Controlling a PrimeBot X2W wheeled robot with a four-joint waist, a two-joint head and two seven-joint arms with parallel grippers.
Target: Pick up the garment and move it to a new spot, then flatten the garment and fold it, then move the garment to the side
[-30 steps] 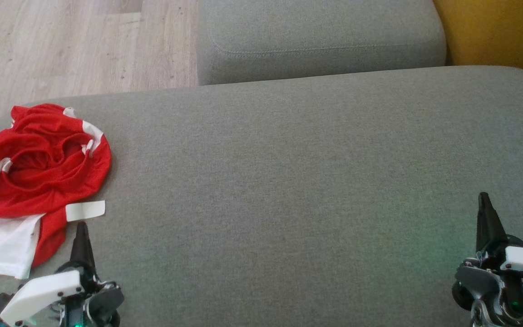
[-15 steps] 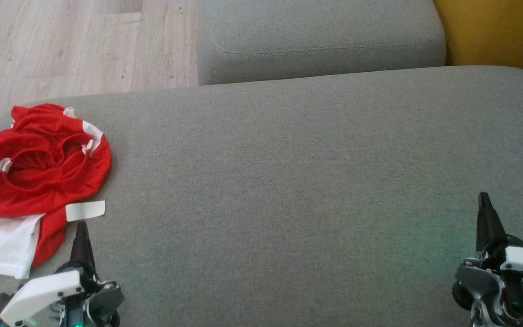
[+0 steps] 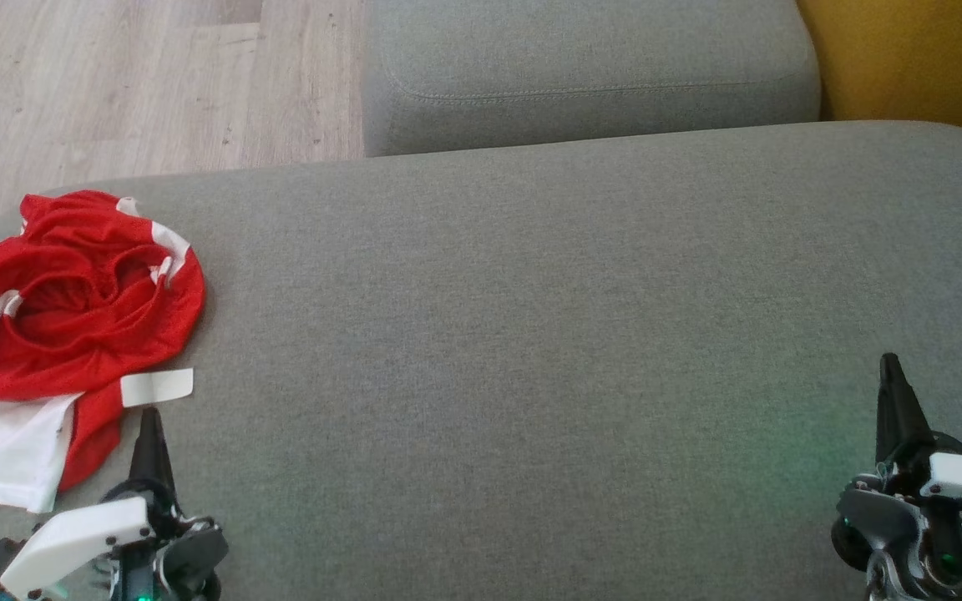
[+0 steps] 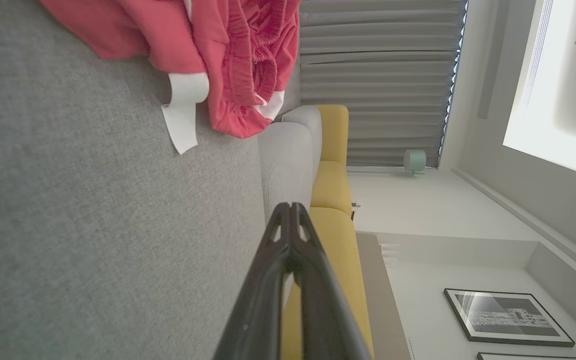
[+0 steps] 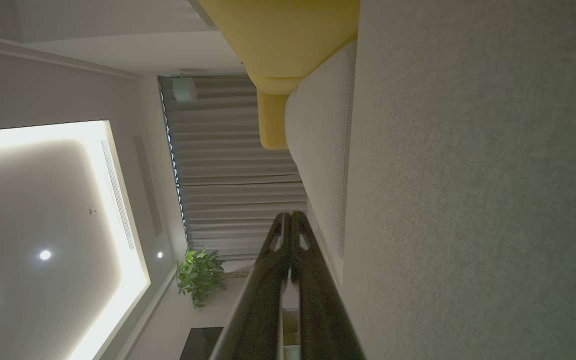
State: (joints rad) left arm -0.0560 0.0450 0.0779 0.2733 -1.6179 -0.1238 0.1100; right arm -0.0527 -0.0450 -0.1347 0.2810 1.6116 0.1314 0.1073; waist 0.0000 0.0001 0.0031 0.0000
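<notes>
A crumpled red and white garment (image 3: 72, 325) lies at the left end of the grey sofa cushion (image 3: 531, 334), with a white label strip sticking out at its lower right. In the left wrist view the garment (image 4: 228, 55) bunches at the top. My left gripper (image 3: 147, 417) sits at the lower left, just below the label strip and apart from the cloth, its fingers pressed together and empty (image 4: 290, 207). My right gripper (image 3: 890, 363) rests at the lower right over bare cushion, far from the garment, shut and empty (image 5: 290, 215).
A second grey cushion (image 3: 589, 67) lies beyond the first, with a yellow one (image 3: 915, 58) at the far right. Wooden floor (image 3: 139, 83) shows past the cushion's far left edge. The cushion's wide middle stretches bare between my grippers.
</notes>
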